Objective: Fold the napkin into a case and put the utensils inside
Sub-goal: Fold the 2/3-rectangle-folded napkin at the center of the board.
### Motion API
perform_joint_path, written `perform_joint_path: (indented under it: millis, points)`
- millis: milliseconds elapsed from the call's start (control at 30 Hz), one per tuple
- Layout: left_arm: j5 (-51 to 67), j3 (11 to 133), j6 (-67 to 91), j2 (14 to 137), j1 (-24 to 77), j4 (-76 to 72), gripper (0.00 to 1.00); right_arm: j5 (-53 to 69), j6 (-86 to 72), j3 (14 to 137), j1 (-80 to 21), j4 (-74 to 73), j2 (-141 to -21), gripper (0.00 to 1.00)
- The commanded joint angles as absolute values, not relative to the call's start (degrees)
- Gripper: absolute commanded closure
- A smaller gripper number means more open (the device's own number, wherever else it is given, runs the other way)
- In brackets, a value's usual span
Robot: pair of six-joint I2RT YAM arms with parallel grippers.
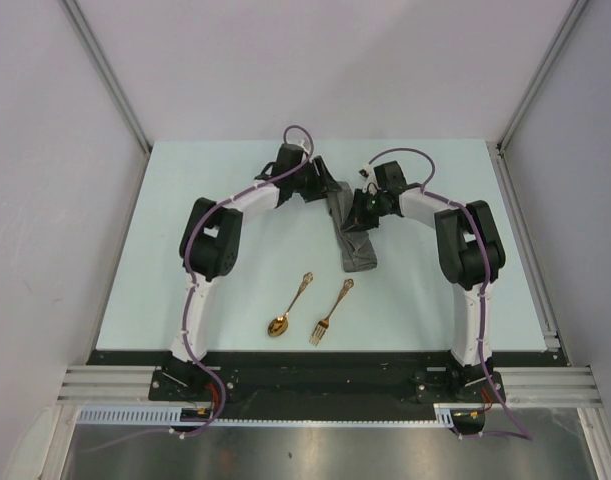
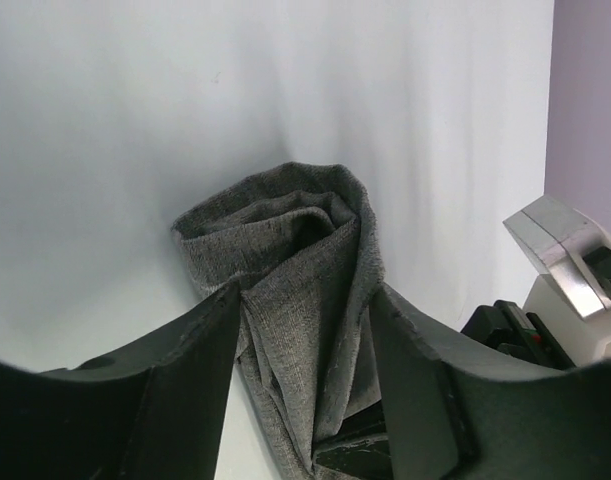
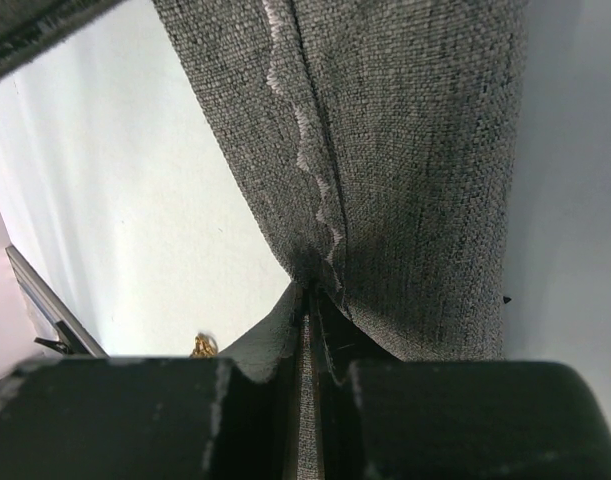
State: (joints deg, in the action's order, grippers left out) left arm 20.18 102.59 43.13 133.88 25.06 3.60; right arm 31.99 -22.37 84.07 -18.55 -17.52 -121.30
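Grey napkin [image 1: 352,240] bunched lengthwise on pale desk [image 1: 185,200], right jaws pinching the cloth, left jaws spread around its rolled end, gold spoon [image 1: 288,308] and fork [image 1: 331,311] lying nearby

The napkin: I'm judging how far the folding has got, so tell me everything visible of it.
The napkin is dark grey woven cloth, matte, with a paler wavy stitch line along one seam. It is gathered into a narrow, wrinkled strip, near end on the table, beyond the spoon and fork, clear of both. The right fingers are pinched shut on a fold; the left fingers stand open astride its bunched far end.
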Motion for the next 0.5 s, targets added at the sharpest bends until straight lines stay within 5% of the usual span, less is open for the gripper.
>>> perform_joint_path:
  millis: [0,133,267,467]
  points:
    - [22.15,106.35,44.03,134.47,25.4,1.14,0.44,33.22,-21.62,86.4,-19.07,-17.84,-121.46,0.91]
    - [23.2,106.35,44.3,134.21,25.4,0.26,0.62,32.44,-20.66,86.48,-19.25,-18.37,-121.38,0.91]
    - [23.99,106.61,44.39,134.12,25.49,-1.23,0.68,31.82,-19.87,87.18,-19.25,-18.63,-121.46,0.91]
    - [24.52,106.96,44.3,134.56,25.49,-0.88,1.0,30.85,-17.14,90.53,-19.16,-20.92,-121.03,0.79]
